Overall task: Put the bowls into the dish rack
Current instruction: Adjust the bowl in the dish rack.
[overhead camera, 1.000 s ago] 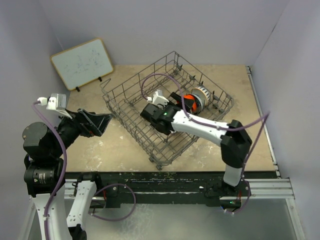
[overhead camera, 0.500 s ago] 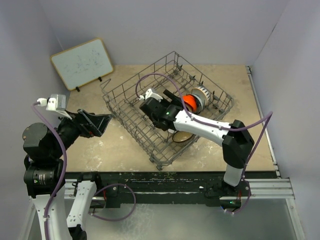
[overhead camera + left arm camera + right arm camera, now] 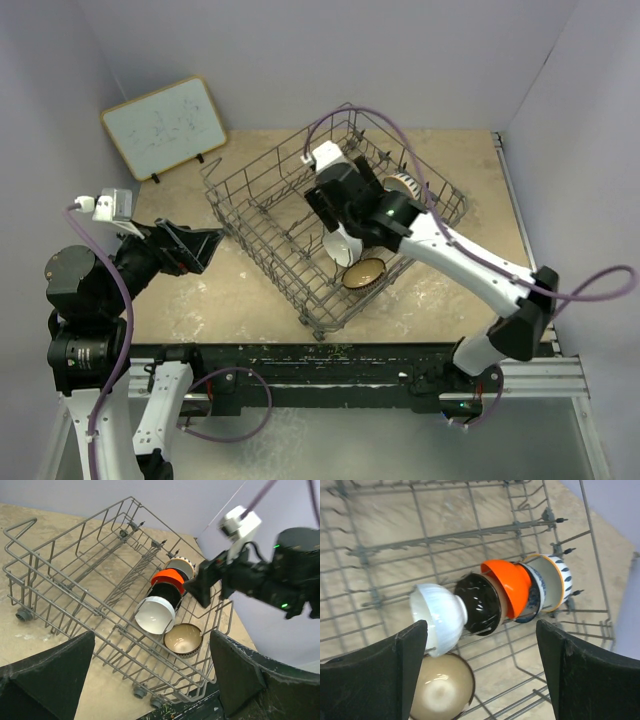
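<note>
Quick snapshot from my side. My right hand point(image 3: 342, 200) hangs above the right half of the dish rack point(image 3: 250, 215), fingers point(image 3: 380, 670) spread wide with nothing between them.

Looking down from that wrist, there's a row of bowls standing on edge in the tines, packed close one after another:
- the white bowl point(image 3: 440, 616) is at the near end
- then the black bowl point(image 3: 480, 607)
- then the orange bowl point(image 3: 510, 587)
- then the blue-patterned bowl point(image 3: 534, 601)
- the striped bowl point(image 3: 556, 582), which has an orange rim, is last, out by the rack's side wall

The brown bowl point(image 3: 442, 690) with the cream inside isn't in the row. It lies mouth-up on the rack floor just beside the white bowl, toward the rack's near corner. I can't tell whether it's touching the white one.

My left hand point(image 3: 205, 245) is off to the left of the rack, above the bare table point(image 3: 230, 300). It's also wide open and holding nothing, well apart from any bowl, and its camera looks across the rack at the row.

The rack sits at an angle on the table. A whiteboard point(image 3: 165, 125) leans at the far left corner.
</note>
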`<move>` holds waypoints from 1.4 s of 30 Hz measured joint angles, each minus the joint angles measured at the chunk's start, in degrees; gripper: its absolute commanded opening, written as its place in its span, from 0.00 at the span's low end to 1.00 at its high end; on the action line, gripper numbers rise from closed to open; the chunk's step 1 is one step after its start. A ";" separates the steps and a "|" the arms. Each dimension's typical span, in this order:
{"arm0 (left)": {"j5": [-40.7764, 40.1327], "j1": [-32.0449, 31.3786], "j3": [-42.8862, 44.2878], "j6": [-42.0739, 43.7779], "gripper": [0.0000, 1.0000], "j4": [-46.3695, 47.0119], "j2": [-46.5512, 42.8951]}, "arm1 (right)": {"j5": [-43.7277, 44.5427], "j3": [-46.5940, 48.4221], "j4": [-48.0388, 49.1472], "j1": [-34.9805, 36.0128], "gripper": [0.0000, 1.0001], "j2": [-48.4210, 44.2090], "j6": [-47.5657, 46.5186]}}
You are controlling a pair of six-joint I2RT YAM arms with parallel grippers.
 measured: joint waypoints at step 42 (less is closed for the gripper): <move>1.77 -6.03 -2.29 3.19 0.99 -2.71 -4.55 | -30.67 -13.94 -21.59 -17.20 0.47 3.56 28.68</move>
